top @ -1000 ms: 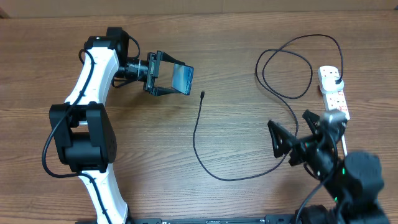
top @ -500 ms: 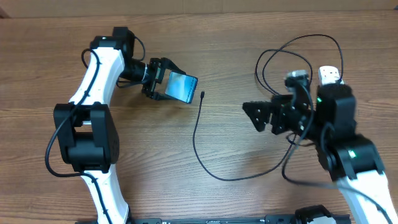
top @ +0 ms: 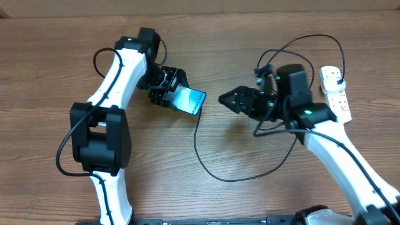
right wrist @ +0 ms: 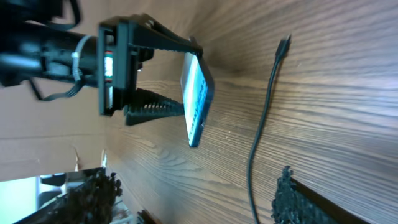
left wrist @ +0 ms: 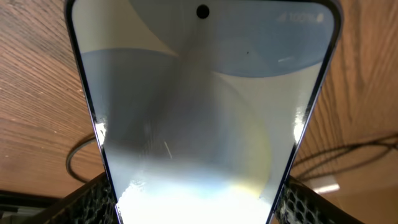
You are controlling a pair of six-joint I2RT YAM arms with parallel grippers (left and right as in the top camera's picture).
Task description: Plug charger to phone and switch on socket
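Your left arm reaches forward from its base, wrist folded back toward the middle. Its left gripper clamps the phone by the long edges. Your right arm stretches in from the near right. Its right gripper points left, jaws spread wide apart.

We see the left gripper clamped on the phone, whose lit blue screen is tilted above the wooden table. The right gripper hovers near it, fingertips pointed at the phone — not touching it. The charger runs from beside the phone's lower edge in a wide curve, then loops up to the socket — a white strip at the right edge.
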